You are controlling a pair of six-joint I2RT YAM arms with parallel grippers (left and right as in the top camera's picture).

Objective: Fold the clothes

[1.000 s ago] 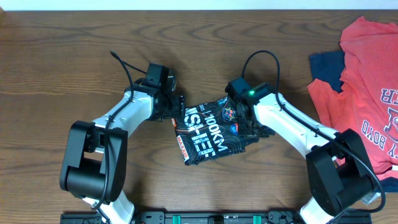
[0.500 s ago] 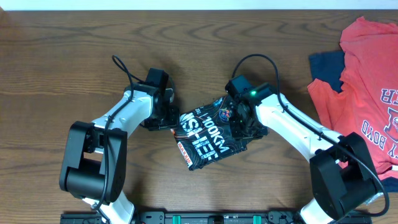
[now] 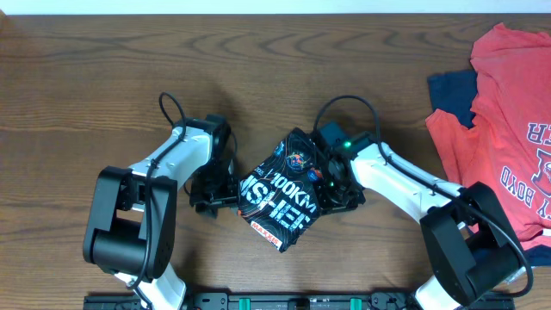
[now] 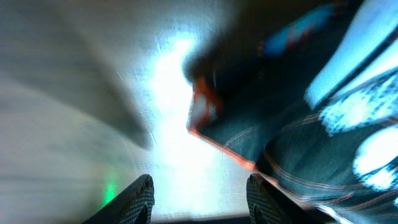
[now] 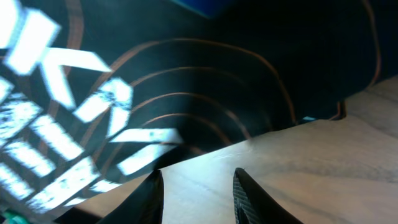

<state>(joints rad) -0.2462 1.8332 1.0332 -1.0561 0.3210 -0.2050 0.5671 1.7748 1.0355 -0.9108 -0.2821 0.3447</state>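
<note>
Finds the black sports shirt (image 3: 282, 194) folded into a compact, tilted bundle near the front middle of the wooden table (image 3: 86, 77), with the white "100KM" lettering facing up, small colourful logos towards the far corner and an orange-trimmed corner pointing at the near edge. Puts the left gripper (image 3: 225, 195) just beside the bundle's left edge, aimed at it, and the right gripper (image 3: 334, 191) at the bundle's right edge, low over the margin of the cloth. Shows, from the left wrist, jaws standing apart with only glare-washed tabletop between them and nothing held. Blurs there the dark cloth and its orange trim, which fill the upper right and run down close to the right-hand finger (image 4: 264, 196); cannot tell whether cloth and finger touch. Shows, from the right wrist, jaws likewise parted over bare wood and gripping nothing, the shirt's thin orange contour lines and white letters lying just ahead of the fingertips (image 5: 152, 199). Leaves a red T-shirt (image 3: 508, 112) and a navy garment (image 3: 452, 90) lying crumpled at the table's far right, well apart from both grippers.
</note>
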